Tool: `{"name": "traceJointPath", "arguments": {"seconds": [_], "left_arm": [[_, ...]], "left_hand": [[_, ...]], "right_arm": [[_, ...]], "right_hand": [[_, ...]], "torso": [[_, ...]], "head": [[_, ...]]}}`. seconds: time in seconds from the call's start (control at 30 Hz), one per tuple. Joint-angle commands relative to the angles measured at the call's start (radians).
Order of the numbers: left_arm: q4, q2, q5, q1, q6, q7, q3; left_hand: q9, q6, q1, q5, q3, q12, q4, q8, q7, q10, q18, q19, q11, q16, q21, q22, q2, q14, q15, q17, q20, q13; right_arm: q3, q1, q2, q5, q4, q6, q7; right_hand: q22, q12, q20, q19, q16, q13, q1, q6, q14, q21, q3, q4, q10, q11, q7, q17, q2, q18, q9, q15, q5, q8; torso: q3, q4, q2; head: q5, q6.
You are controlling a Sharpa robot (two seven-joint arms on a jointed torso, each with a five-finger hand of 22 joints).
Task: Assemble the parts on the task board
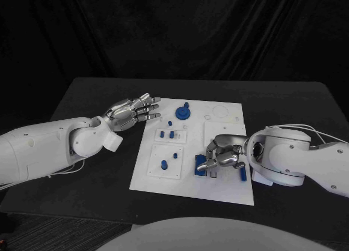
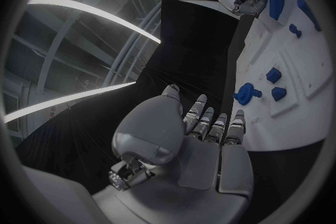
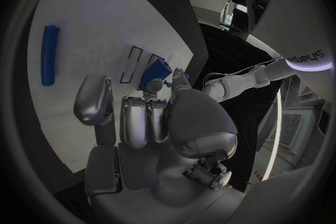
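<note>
The white task board [image 1: 220, 189] lies mid-table. My right hand [image 1: 224, 150] is curled over its near right part and pinches a blue block [image 1: 201, 164] that stands on the board beside two narrow slots [image 3: 131, 64]; in the right wrist view the fingertips [image 3: 176, 75] close on the block [image 3: 155, 73]. A blue rod [image 1: 240, 175] lies flat just right of the hand, also the rod [image 3: 47, 55]. My left hand [image 1: 133, 112] hovers open at the board's far left corner, fingers spread, holding nothing. A round blue knob piece [image 1: 182, 111] stands near it, the same knob [image 2: 246, 92] ahead of the left hand [image 2: 206, 145].
Small blue pegs [image 1: 167, 135] stand in a raised plate at the board's left middle, and two more pegs [image 1: 164, 166] in the plate nearer me. A round recess [image 1: 220, 111] marks the far right corner. Black table [image 1: 91, 183] surrounds the board.
</note>
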Motion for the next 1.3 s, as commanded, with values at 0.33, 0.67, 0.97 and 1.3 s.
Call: {"name": "traceJointPath", "arguments": {"seconds": [0.33,0.67,0.97,1.3], "left_arm": [[0.000,0.001,0.000,-0.003,0.023,0.008,0.001],[-0.001,0.001,0.000,-0.003,0.025,0.007,0.001],[-0.003,0.001,0.000,-0.003,0.026,0.008,0.001],[-0.004,0.000,0.000,-0.004,0.027,0.008,0.001]], "left_hand": [[0.001,0.003,0.009,0.004,0.000,0.005,-0.005,0.004,0.004,0.003,-0.004,0.006,0.006,0.004,0.005,-0.001,0.000,0.007,0.004,0.001,0.001,0.002],[0.001,0.003,0.009,0.005,0.001,0.005,-0.005,0.004,0.004,0.003,-0.004,0.007,0.006,0.005,0.005,0.000,0.000,0.007,0.004,0.002,0.001,0.002],[0.001,0.003,0.009,0.005,0.001,0.005,-0.005,0.004,0.004,0.003,-0.004,0.007,0.006,0.005,0.005,0.000,0.000,0.007,0.004,0.002,0.001,0.002],[0.001,0.002,0.010,0.006,0.002,0.005,-0.006,0.004,0.005,0.003,-0.004,0.008,0.006,0.005,0.006,0.000,0.001,0.007,0.005,0.002,0.001,0.001]], "right_arm": [[0.000,-0.007,0.008,-0.029,-0.014,0.037,-0.028],[0.000,-0.009,0.011,-0.029,-0.018,0.030,-0.027],[0.000,-0.012,0.012,-0.029,-0.022,0.044,-0.031],[0.000,-0.017,-0.003,-0.029,-0.017,0.018,-0.020]], "right_hand": [[0.140,0.003,-0.011,-0.001,-0.005,0.264,0.042,-0.011,0.080,-0.003,0.015,-0.031,0.104,-0.007,0.002,0.132,0.001,0.006,0.013,-0.009,0.036,-0.002],[0.140,0.003,-0.011,0.000,-0.005,0.264,0.073,-0.013,0.080,-0.005,0.031,-0.053,0.104,-0.007,0.002,0.131,0.015,0.006,0.021,-0.009,0.080,-0.007],[0.141,0.003,-0.011,0.001,-0.004,0.264,0.105,-0.006,0.080,-0.003,0.046,-0.080,0.104,-0.007,0.002,0.133,0.019,0.005,0.026,-0.009,0.118,-0.013],[0.140,0.003,-0.012,0.001,-0.006,0.264,-0.011,-0.053,0.079,-0.011,-0.009,-0.004,0.104,-0.007,0.004,0.126,0.003,0.006,-0.004,-0.010,-0.034,-0.090]], "torso": [[0.0001,0.0001,0.000],[0.0001,0.0003,0.000],[0.0000,0.0001,0.000],[0.0001,0.0001,0.000]], "head": [[0.003,0.000],[0.003,0.000],[0.003,0.000],[0.004,0.000]]}}
